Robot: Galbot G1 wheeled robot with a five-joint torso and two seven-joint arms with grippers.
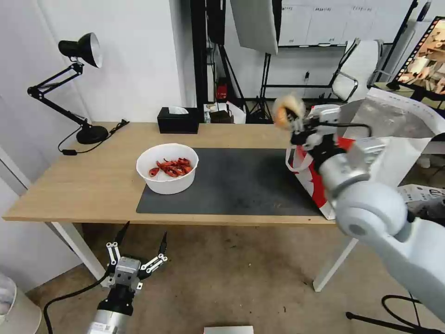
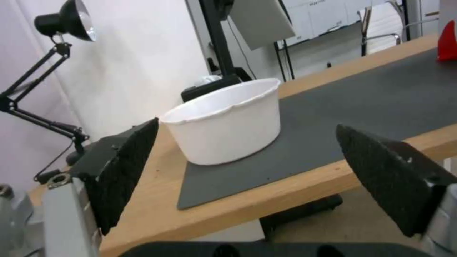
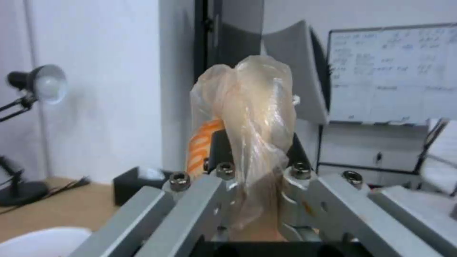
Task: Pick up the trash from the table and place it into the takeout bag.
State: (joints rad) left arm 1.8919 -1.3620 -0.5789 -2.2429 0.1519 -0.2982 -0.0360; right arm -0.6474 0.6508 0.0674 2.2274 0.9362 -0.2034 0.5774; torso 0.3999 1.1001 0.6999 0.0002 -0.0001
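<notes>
My right gripper point(image 1: 291, 119) is shut on the small knotted clear bag point(image 1: 286, 110) with a beige lump, a piece of the trash. It holds the bag in the air just left of the takeout bag point(image 1: 384, 117), which stands open with silver lining at the table's point(image 1: 92, 176) right end. From the right wrist, the clear bag point(image 3: 252, 114) sticks up between the shut fingers point(image 3: 300, 171). The white bowl point(image 1: 168, 168) of red shell scraps sits on the dark mat's point(image 1: 241, 185) left end. My left gripper point(image 1: 141, 241) hangs open in front of the front edge, facing the bowl point(image 2: 228, 121).
A black tissue box point(image 1: 178, 120) stands at the table's back edge. A black desk lamp point(image 1: 83, 69) with its cable occupies the back left corner. Behind the table are light stands and a white chair point(image 1: 357, 69). A cable lies on the floor at the right.
</notes>
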